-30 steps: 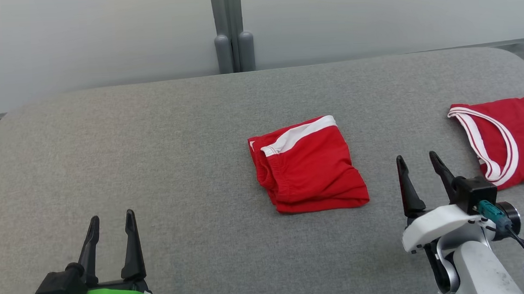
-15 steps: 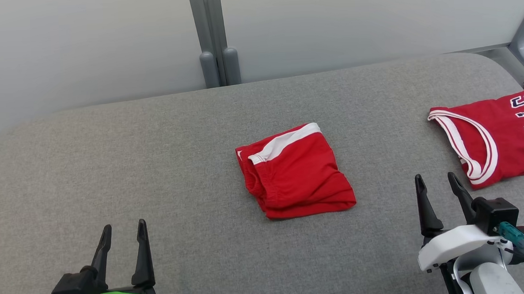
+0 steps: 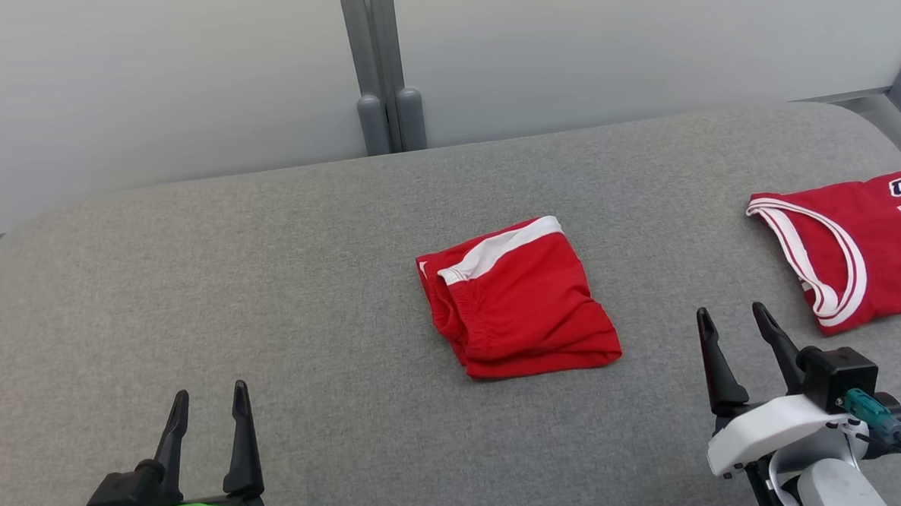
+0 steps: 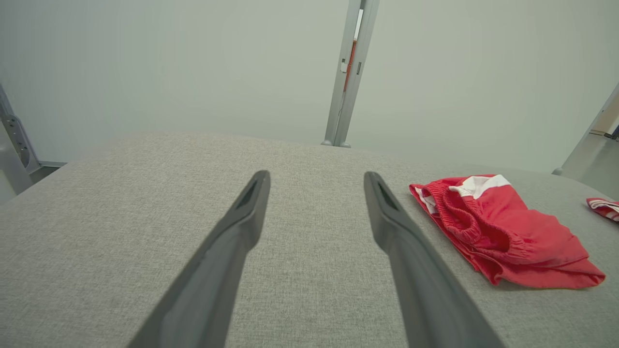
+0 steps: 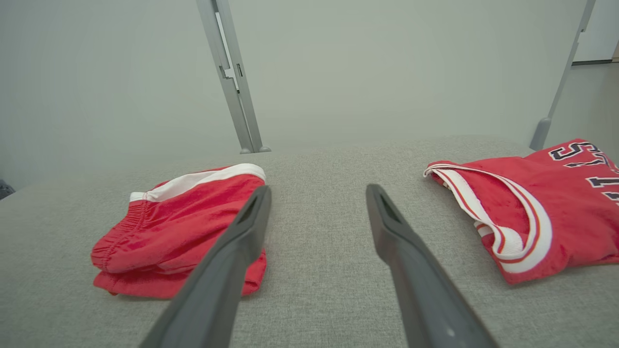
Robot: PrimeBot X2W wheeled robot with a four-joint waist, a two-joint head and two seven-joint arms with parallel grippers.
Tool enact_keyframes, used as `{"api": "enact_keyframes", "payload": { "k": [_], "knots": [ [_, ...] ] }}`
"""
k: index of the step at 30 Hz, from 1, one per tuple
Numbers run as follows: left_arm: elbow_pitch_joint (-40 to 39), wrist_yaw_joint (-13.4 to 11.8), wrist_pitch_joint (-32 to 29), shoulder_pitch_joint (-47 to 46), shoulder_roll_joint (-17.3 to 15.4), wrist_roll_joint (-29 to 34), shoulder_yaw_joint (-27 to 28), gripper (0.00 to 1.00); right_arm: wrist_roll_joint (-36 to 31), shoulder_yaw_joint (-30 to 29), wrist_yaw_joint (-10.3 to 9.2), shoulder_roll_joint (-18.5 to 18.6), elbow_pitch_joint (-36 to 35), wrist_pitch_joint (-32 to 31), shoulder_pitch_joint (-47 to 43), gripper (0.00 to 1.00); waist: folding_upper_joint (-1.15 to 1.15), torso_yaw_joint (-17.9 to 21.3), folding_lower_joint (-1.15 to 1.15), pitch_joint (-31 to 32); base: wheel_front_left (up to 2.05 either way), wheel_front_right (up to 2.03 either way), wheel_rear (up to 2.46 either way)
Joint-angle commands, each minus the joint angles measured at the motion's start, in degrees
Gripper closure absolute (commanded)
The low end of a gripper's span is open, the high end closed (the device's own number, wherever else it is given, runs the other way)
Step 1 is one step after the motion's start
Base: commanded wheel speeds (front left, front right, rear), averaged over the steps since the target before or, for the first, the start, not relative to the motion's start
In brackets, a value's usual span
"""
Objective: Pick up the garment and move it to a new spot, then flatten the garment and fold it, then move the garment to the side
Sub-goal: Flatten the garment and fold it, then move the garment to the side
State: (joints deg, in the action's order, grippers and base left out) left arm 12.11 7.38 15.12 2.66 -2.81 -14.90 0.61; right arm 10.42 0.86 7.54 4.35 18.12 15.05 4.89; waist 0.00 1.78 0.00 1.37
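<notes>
Grey woven cushion (image 3: 270, 291) under folded red shorts (image 3: 518, 311) and a red jersey (image 3: 869, 257), pale wall panels (image 3: 146, 84) behind. Spread wide and empty: left gripper (image 3: 209, 390), right gripper (image 3: 730, 309).

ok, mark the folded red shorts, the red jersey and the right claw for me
folded red shorts (image 3: 525, 310): head view, middle of the top red panel.
red jersey (image 3: 892, 264): head view, red fabric beside the armhole trim.
right claw (image 3: 730, 309): head view, midway between its fingertips.

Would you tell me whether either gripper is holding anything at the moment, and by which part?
Nothing is held. The left gripper and the right gripper are both open and empty, clear of the folded red shorts and the red jersey.
</notes>
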Motion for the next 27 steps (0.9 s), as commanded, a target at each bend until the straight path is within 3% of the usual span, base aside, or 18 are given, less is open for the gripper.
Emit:
{"api": "enact_keyframes", "payload": {
  "k": [1, 8, 17, 27],
  "knots": [
    [0.0, 0.1, 0.0, -0.4, -0.2, 0.1, -0.1, 0.0, 0.2, -0.4, -0.11, 0.1, -0.4, 0.1, -1.0, 0.0, 0.0, -0.6, 0.0, 0.0, 0.0, 0.0, 0.0],
    [-0.4, 0.1, 0.0, -0.1, -0.2, 0.3, -0.4, 0.0, 1.3, 0.4, -0.1, 0.7, 1.3, -1.5, 2.1, 0.0, 0.0, -2.9, 0.0, -0.9, 0.0, 0.0, 0.0],
    [-1.2, 0.1, 0.0, -1.6, -0.2, -1.0, -2.3, 0.0, 9.2, 0.2, -0.06, 3.0, 10.4, -20.0, 15.9, 0.0, 0.0, -8.3, 0.0, -4.8, 0.0, 0.0, 0.0],
    [-1.5, 0.1, 0.0, -3.4, -0.2, -2.0, -3.8, 0.0, 6.9, -0.7, -0.06, 2.6, 22.8, -30.8, 26.0, 0.0, 0.0, -13.7, 0.0, -9.2, 0.0, 0.0, 0.0]
  ]
}}
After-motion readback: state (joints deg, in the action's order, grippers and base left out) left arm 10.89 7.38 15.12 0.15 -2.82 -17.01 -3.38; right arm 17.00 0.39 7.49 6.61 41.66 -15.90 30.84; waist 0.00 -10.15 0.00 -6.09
